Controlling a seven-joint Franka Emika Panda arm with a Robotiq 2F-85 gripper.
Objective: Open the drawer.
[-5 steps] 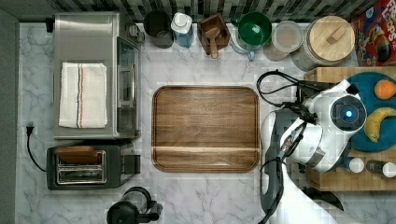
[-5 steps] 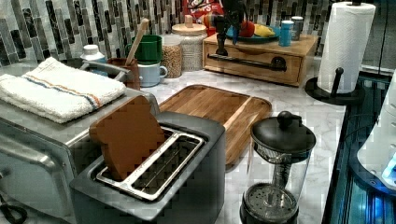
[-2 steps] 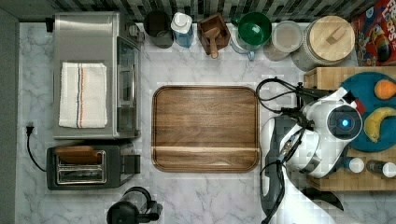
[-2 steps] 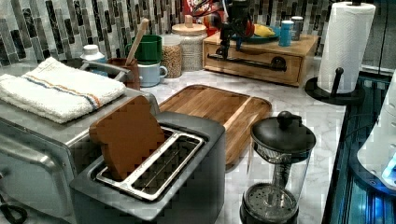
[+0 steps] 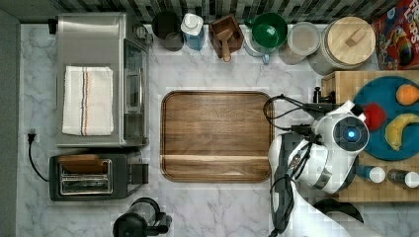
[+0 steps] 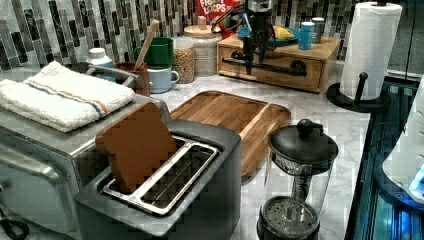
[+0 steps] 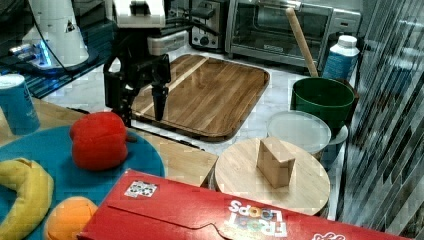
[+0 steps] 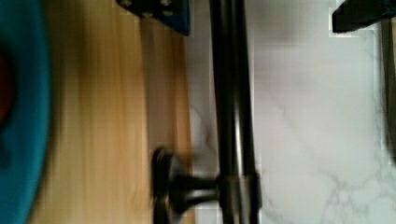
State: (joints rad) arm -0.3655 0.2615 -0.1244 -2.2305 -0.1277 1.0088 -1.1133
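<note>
The drawer (image 6: 310,75) is a light wooden box under a butcher-block top, and it looks closed in the left view. A long black bar handle (image 6: 282,68) runs across its front. My gripper (image 6: 255,62) hangs straight down at the handle, open, with one finger on each side of the bar. In the wrist view the handle (image 8: 232,93) passes between the two fingertips (image 8: 161,11), beside the wooden cabinet top (image 8: 107,116). The right view shows the gripper (image 7: 141,107) open at the cabinet's edge. In the top view my arm (image 5: 346,133) covers the handle.
A dark walnut tray (image 5: 216,136) lies just beside the cabinet. A blue plate (image 5: 380,143) with fruit sits on the cabinet top. Jars and cups (image 5: 267,32) line the back wall. A paper towel stand (image 6: 370,50), a French press (image 6: 297,180) and a toaster (image 5: 94,175) stand farther off.
My gripper has come down from above the cabinet top to the handle's level. The wrist has shifted slightly toward the top view's left.
</note>
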